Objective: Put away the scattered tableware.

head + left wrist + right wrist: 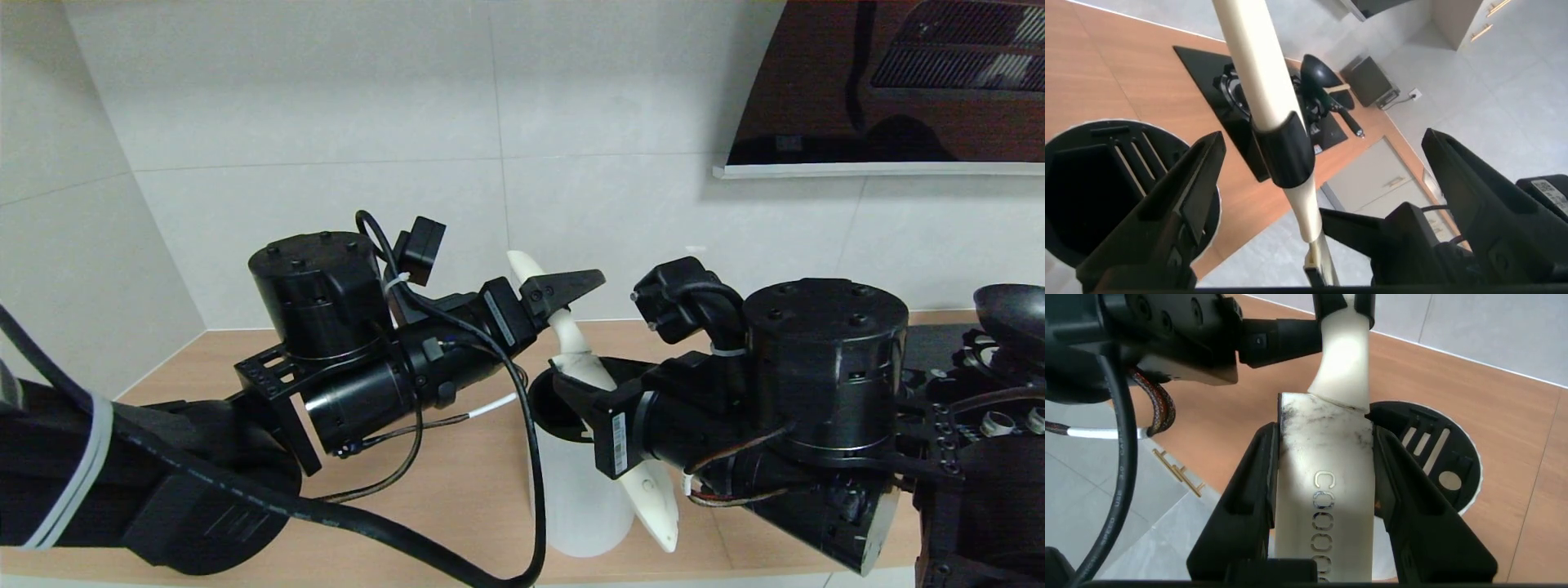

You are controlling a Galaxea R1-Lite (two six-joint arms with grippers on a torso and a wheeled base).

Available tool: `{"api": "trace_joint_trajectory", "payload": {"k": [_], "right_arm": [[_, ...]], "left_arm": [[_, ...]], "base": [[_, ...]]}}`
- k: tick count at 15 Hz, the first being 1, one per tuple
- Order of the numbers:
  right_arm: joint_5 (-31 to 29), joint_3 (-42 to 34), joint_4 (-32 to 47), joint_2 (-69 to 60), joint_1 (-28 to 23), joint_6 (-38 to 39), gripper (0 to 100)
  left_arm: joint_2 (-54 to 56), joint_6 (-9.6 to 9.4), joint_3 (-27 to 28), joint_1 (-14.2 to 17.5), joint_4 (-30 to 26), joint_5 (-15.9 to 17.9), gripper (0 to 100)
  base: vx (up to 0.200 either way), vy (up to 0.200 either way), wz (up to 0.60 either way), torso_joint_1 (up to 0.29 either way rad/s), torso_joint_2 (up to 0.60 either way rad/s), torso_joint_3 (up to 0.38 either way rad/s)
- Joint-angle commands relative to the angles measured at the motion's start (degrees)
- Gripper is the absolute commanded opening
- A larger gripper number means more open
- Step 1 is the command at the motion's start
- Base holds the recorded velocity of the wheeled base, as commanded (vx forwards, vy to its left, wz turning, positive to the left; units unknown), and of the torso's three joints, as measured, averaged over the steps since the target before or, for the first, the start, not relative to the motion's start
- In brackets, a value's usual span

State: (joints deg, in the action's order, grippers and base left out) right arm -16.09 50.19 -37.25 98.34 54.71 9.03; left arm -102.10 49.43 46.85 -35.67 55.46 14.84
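The spatula (574,336) is in the air above the surface (457,490), tilted from 11 o'clock down to 5 o'clock in the head view. Its broad slotted end hangs lowest, outside and in front of the holder (580,498). Whether it brushes the holder's wall is hard to tell from here.

The right gripper (1327,498) has its fingers clamped on the spatula's wide part. The left gripper (1319,196) sits at 10 o'clock from it. Its fingers are spread wide on either side of the handle and touch nothing. The holder stands at 6 o'clock below both grippers, with its dark slotted mouth facing up.

The step in hand looks like bringing the spatula to the holder, with a handover or a regrasp under way. Next, the left fingers would probably need to close on the handle so that the right can let go. The spatula would then have to come upright over the mouth, since at this slant it would miss the opening or catch the rim.
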Motion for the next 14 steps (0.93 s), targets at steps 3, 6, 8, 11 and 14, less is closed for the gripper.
{"api": "trace_joint_trajectory", "payload": {"k": [3,6,8,11,14], "right_arm": [[0.0,-0.2,0.0,-0.1,0.0,0.0,0],[0.0,-0.4,0.0,-0.1,0.0,0.0,0],[0.1,-0.4,0.0,0.1,0.0,0.1,0],[0.1,-0.6,-1.8,0.2,0.0,0.0,0],[0.1,-0.7,-2.5,0.2,0.0,0.5,0]], "left_arm": [[0.2,-0.04,0.0,0.0,-0.1,0.0,100],[0.1,-0.21,0.1,0.2,-0.1,0.1,0],[-0.4,-0.21,0.2,0.2,-0.1,0.1,0],[-0.4,-0.21,0.2,0.2,0.0,0.1,0],[0.1,-0.13,0.2,0.2,0.1,0.2,0]], "base": [[0.000,0.000,0.00,0.000,0.00,0.000],[0.000,0.000,0.00,0.000,0.00,0.000],[0.000,0.000,0.00,0.000,0.00,0.000],[0.000,0.000,0.00,0.000,0.00,0.000],[0.000,0.000,0.00,0.000,0.00,0.000]]}}
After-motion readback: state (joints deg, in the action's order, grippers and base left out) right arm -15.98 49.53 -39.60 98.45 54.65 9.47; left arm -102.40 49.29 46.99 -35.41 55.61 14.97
